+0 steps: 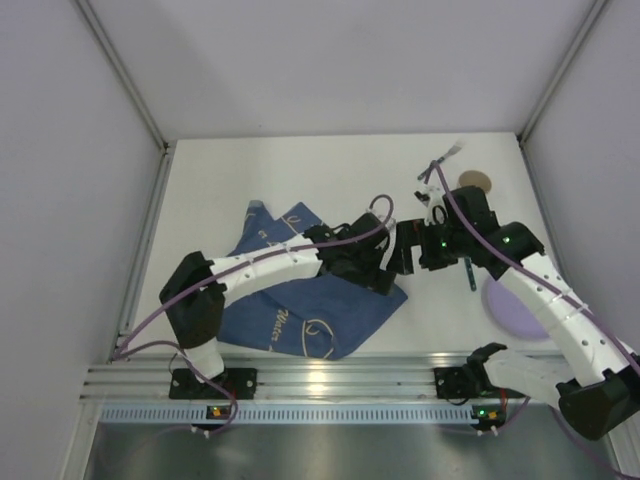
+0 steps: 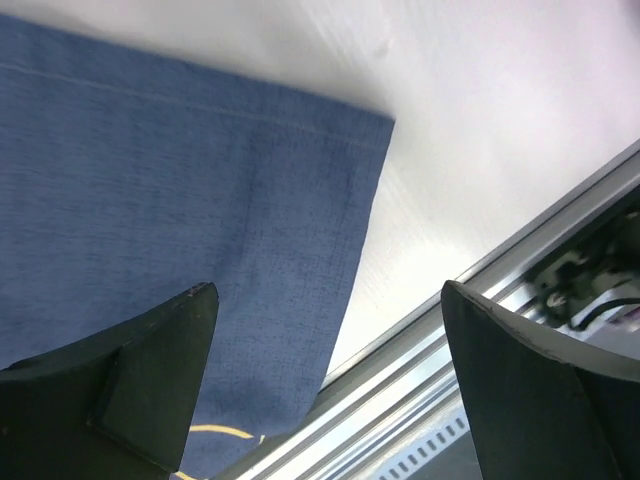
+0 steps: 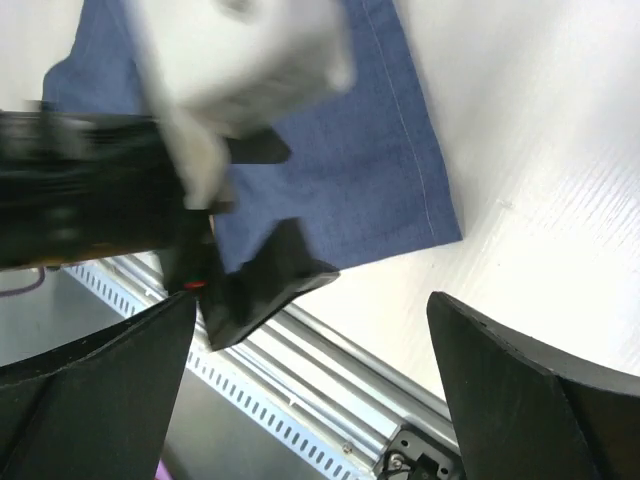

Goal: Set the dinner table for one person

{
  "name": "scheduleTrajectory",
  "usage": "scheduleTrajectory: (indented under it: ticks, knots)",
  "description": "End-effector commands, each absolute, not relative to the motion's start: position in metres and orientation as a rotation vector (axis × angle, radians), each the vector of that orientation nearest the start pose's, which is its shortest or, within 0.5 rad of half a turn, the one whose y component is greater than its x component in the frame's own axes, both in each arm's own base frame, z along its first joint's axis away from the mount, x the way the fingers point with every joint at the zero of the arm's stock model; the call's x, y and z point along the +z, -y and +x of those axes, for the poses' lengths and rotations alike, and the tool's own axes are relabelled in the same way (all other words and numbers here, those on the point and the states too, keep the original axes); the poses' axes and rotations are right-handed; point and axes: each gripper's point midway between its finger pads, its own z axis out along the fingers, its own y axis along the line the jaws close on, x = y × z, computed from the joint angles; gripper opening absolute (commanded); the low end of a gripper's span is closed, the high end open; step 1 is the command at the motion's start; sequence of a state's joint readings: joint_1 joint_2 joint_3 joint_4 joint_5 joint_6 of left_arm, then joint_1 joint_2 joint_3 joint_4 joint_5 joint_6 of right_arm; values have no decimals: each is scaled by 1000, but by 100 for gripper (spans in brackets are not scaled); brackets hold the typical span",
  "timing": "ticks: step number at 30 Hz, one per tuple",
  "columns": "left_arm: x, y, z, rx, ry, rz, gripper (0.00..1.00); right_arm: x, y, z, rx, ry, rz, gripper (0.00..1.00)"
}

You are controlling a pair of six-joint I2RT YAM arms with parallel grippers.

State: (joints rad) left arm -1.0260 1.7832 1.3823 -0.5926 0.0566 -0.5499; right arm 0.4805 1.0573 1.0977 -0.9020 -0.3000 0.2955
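Top external view: the white surface fills the middle of the frame and is edged at the bottom by a silver rail. A rumpled blue cloth is spread on it, lower left of centre. A lilac plate is seen at the right, partly hidden by the right arm, and a small brown disc lies at the upper right. Both arms are bent toward the centre, wrists close together by the cloth's right edge. In the left wrist view, the left gripper is held with fingers wide apart above the cloth's corner. In the right wrist view, the right gripper is likewise spread wide.
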Motion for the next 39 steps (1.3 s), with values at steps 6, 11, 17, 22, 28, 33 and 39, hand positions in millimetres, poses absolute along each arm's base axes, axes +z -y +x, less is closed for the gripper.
scheduleTrajectory:
  ticks: [6, 11, 17, 22, 28, 33, 39]
  knots:
    - [203, 292, 271, -489, -2382, 86, 99, 216, -209, 253, 801, -2419, -287, 99]
    - [212, 176, 303, -437, -2320, -253, 99, 199, -239, 298, 837, -2446, -289, 100]
    - [209, 99, 302, -186, -2326, -333, 99, 161, -268, 370, 770, -2530, -315, 100]
    - [187, 71, 303, -129, -2365, -398, 98, 110, -296, 410, 783, -2624, -269, 100]
    - [155, 32, 328, -97, -2383, -510, 98, 65, -319, 414, 784, -2703, -268, 100]
    - [132, 26, 360, -128, -2419, -497, 98, 37, -342, 395, 801, -2774, -316, 100]
    - [103, 54, 412, -317, -2445, -339, 93, 21, -367, 364, 853, -2829, -388, 100]
